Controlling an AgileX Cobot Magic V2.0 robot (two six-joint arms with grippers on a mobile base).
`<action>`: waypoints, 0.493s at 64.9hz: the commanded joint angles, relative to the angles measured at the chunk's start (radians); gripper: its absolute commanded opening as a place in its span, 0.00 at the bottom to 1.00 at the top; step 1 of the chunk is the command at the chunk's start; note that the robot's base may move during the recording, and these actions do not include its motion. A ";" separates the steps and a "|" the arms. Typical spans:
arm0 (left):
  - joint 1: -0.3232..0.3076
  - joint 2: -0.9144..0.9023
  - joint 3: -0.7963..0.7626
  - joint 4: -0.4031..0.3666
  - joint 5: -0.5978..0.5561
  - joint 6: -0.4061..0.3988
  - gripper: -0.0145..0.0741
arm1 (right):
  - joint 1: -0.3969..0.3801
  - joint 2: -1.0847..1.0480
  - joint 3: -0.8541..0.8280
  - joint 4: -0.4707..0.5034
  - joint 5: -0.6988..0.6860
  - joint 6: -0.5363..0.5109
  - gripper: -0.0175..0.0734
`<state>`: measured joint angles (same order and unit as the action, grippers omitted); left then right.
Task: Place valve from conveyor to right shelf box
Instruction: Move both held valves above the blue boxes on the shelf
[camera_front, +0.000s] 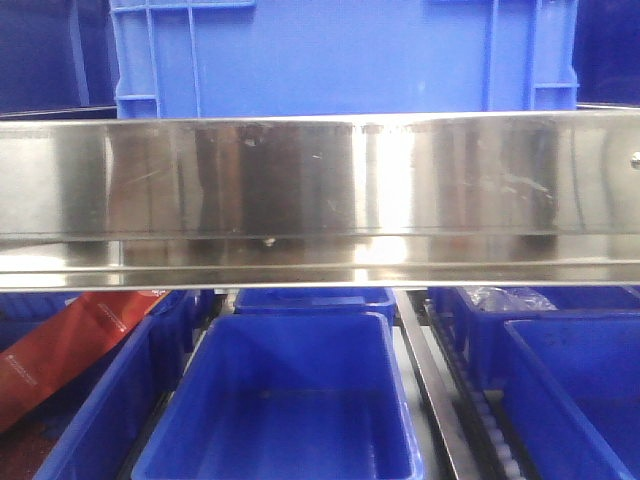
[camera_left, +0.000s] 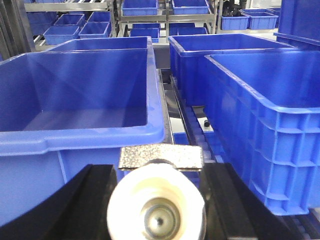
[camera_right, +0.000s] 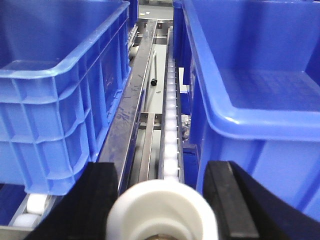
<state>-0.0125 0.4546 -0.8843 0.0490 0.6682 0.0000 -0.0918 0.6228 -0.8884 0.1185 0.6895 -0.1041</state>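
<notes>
The valve (camera_left: 161, 156) shows only in the left wrist view, as a silvery, rough-surfaced block. Its lower part is covered by a white round hub (camera_left: 156, 207) with a metal centre, so its full shape cannot be made out. It sits across the left gripper (camera_left: 161, 167), each end meeting one of the black fingers (camera_left: 95, 195), which appear clamped on it. It is held just in front of the near rim of a deep blue bin (camera_left: 75, 137), whose inside looks bare. A second blue bin (camera_left: 260, 100) stands beside it on the picture's right, with a strip of rollers between them that is only partly visible.

The right gripper (camera_right: 161, 170) has its fingers (camera_right: 225, 200) apart with nothing between them (a similar white hub (camera_right: 162, 212), blurred and cut off at the bottom edge, fills the foreground). Beyond them a white roller track (camera_right: 171, 125) and steel rails run between two blue bins, one ribbed (camera_right: 60, 100) and one smooth-walled (camera_right: 250, 115). A small dark rod (camera_right: 154, 70) lies on the rails farther back.

In the front view, a shiny steel beam (camera_front: 320, 180) crosses the middle and hides whatever is behind it; neither arm shows there. A blue crate (camera_front: 340, 50) above it is cut off at the top. Below it are more blue bins, the centre one (camera_front: 290, 322) bare inside, and a red bag (camera_front: 70, 340) with unreadable print.
</notes>
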 joint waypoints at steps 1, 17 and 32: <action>0.000 -0.002 -0.004 0.000 -0.059 0.000 0.04 | -0.004 -0.007 -0.009 -0.003 -0.071 -0.003 0.01; 0.000 -0.002 -0.004 0.000 -0.059 0.000 0.04 | -0.004 -0.007 -0.009 -0.003 -0.071 -0.003 0.01; 0.000 -0.002 -0.004 0.000 -0.059 0.000 0.04 | -0.004 -0.007 -0.009 -0.003 -0.071 -0.003 0.01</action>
<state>-0.0125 0.4546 -0.8843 0.0490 0.6682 0.0000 -0.0918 0.6228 -0.8884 0.1185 0.6895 -0.1041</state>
